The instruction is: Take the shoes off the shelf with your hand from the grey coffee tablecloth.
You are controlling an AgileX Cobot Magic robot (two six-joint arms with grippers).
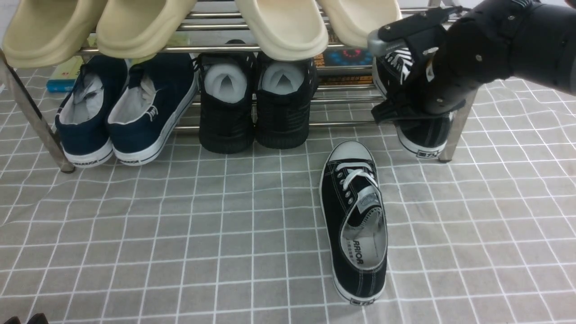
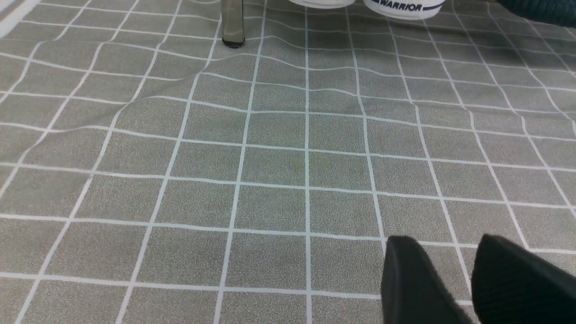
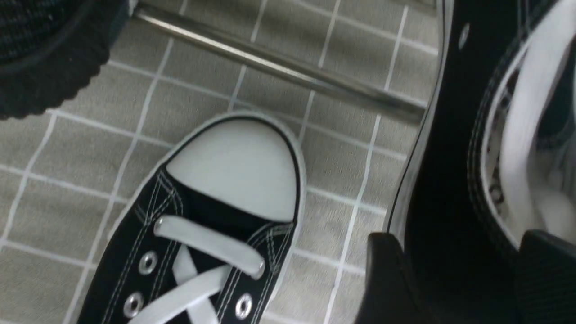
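Observation:
One black canvas sneaker [image 1: 355,225] with white laces and toe cap lies on the grey checked tablecloth [image 1: 180,225], toe toward the steel shelf [image 1: 270,47]; its toe shows in the right wrist view [image 3: 234,171]. My right gripper [image 1: 396,96] is at the shelf's lower right end, open around the side wall of the second sneaker [image 1: 423,135]. In the right wrist view the gripper's fingers are either side of that sneaker's [image 3: 450,135] black canvas side. My left gripper [image 2: 447,252] is open and empty low over the cloth [image 2: 270,157].
A navy pair [image 1: 126,108] and an all-black mesh pair [image 1: 254,108] stand on the lower tier. Beige slippers [image 1: 135,27] sit on the upper tier. Books [image 1: 346,58] lie behind. A slanted shelf leg [image 1: 454,135] stands beside the second sneaker.

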